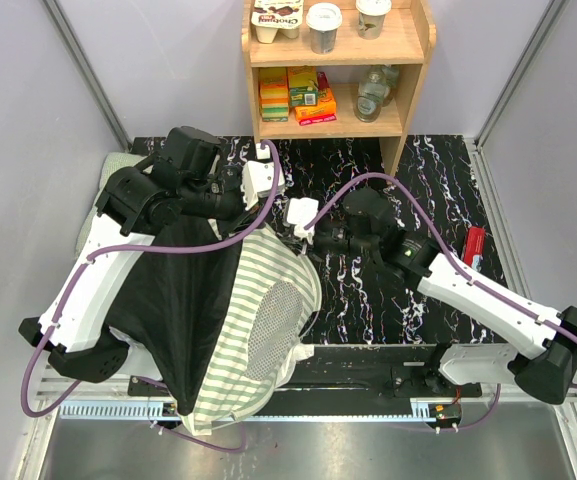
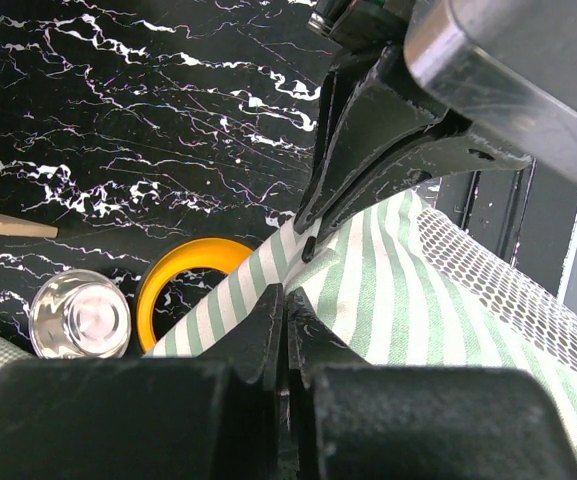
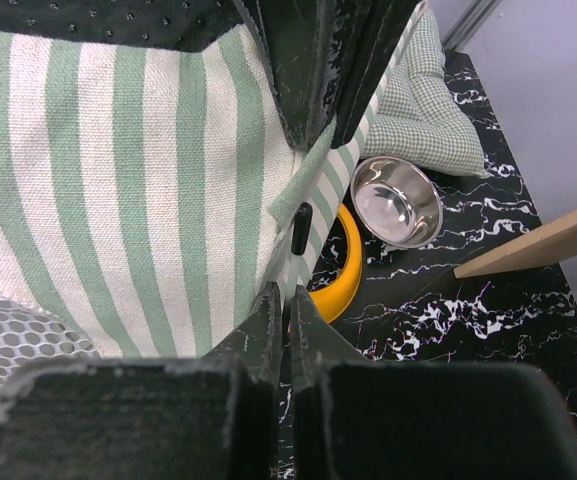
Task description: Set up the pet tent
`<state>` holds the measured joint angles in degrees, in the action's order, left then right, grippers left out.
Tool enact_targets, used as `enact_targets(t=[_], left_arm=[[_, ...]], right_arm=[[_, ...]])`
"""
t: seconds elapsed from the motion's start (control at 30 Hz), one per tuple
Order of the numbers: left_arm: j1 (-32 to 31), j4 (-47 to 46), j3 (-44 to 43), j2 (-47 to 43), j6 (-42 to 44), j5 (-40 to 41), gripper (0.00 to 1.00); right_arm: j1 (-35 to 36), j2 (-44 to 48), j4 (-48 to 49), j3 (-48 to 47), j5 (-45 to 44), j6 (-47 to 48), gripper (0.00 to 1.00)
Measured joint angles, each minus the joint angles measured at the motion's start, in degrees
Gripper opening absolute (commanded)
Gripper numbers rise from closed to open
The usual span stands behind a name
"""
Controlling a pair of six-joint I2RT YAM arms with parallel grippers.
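The pet tent (image 1: 258, 310) is a green-and-white striped fabric shelter with a white mesh panel and a dark underside, held up over the table's near left. My left gripper (image 1: 278, 222) is shut on the striped fabric at the tent's top (image 2: 285, 297). My right gripper (image 1: 303, 238) meets it there and is shut on the striped fabric, by a black tab (image 3: 303, 228) at the fabric's edge (image 3: 288, 297). Each wrist view shows the other gripper's fingers (image 2: 368, 150) (image 3: 318, 70) just beyond its own.
A yellow bowl holder (image 2: 183, 285) (image 3: 346, 270) and a steel bowl (image 2: 78, 317) (image 3: 398, 200) sit on the black marble table under the tent's top. A green quilted cushion (image 3: 423, 110) lies at the far left. A wooden shelf (image 1: 338, 70) stands at the back. A red object (image 1: 474, 245) lies right.
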<state>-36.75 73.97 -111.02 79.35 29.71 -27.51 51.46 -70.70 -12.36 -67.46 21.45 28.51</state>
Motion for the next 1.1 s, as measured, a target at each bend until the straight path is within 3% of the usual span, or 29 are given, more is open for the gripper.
enact_targets(t=[0.4,1.1], left_arm=[[0.61,-0.11,0.0,0.0,0.26,0.52,0.0],[0.87,0.11,-0.39,0.48,0.2,0.57,0.0]], right_arm=[[0.02,4.79,1.99,3.39,1.03,0.15,0.0],[0.02,0.72,2.38,1.53,0.81,0.83,0.0]])
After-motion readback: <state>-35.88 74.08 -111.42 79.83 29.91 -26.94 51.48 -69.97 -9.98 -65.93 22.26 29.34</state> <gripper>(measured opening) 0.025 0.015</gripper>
